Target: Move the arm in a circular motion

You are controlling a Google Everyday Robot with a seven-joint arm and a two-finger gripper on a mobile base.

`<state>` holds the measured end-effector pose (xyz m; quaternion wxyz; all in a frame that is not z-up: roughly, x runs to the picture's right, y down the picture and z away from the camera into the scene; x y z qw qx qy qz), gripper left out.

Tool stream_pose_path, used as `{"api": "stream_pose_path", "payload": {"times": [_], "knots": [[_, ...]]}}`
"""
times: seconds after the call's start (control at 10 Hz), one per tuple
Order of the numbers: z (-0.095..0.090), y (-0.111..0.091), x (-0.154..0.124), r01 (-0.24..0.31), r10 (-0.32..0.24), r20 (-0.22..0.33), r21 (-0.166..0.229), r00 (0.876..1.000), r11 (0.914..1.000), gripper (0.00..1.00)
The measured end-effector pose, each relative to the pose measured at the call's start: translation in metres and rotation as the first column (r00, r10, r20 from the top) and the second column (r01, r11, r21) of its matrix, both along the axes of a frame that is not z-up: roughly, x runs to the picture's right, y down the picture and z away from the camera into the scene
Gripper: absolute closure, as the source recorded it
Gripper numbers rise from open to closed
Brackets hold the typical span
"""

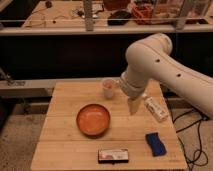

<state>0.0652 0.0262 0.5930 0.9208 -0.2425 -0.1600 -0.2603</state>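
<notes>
The arm [155, 65], big and white with rounded segments and dark screw holes, reaches in from the right across the wooden table [65, 100]. Its elbow joint bulges high over the table's back right. From the wrist, the gripper [134, 106] points straight down and hangs just above the tabletop, between a pale cup [109, 87] and a white packet [156, 109]. Nothing shows in its grasp.
An orange bowl [93, 120] sits left of the gripper. A blue sponge [156, 143] lies at the front right and a dark flat packet [113, 155] at the front edge. Behind the table runs a railing [100, 30] with cluttered benches beyond.
</notes>
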Motion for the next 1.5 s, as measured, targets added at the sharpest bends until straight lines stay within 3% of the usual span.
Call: {"api": "stream_pose_path", "payload": {"times": [0.3,0.4,0.6,1.0,1.2,1.5], "knots": [[0.027,-0.051,-0.017,0.063,-0.063,0.007,0.059,0.998,0.9963,0.2],[0.034,-0.058,-0.014,0.066,-0.066,-0.002,0.062,0.998,0.9959,0.2],[0.073,-0.07,0.012,0.054,-0.053,-0.048,0.035,0.997,0.9979,0.2],[0.169,-0.053,0.108,-0.042,0.034,-0.147,-0.047,0.988,0.998,0.2],[0.196,-0.038,0.146,-0.09,0.07,-0.2,-0.088,0.977,0.9921,0.2],[0.197,-0.011,0.172,-0.14,0.102,-0.264,-0.127,0.959,0.9821,0.2]]}}
